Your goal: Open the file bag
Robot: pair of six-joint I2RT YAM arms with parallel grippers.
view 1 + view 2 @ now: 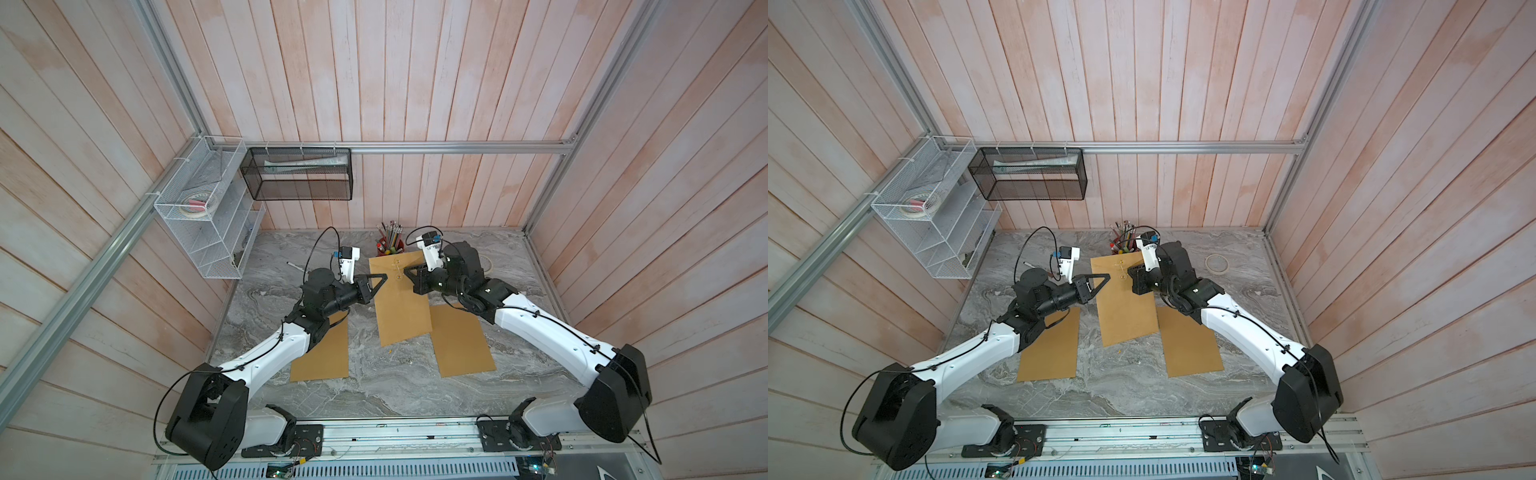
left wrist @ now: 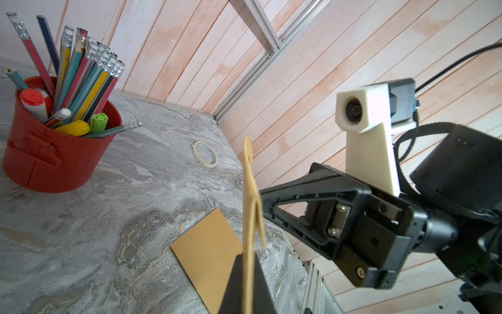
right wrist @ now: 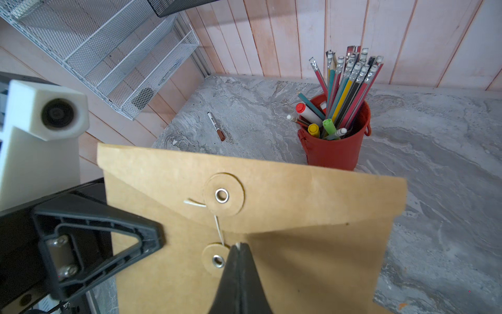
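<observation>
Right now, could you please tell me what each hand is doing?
Left hand: closed on the edge of the file bag.
Right hand: closed on its string.

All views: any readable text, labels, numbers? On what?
Nothing legible.
brown marker: barrel print, too small.
pencils: faint print, blurred.
tape roll: inner-core marks, blurred.
paper in black mesh basket: print, blurred.
file bag: no print showing.

The file bag (image 3: 298, 195) is matt brown paper with shiny metal eyelets (image 3: 222, 195) and white string (image 3: 219, 231). The surface (image 1: 374, 386) looks like smooth marble; the cup (image 3: 334, 152), red plastic.
</observation>
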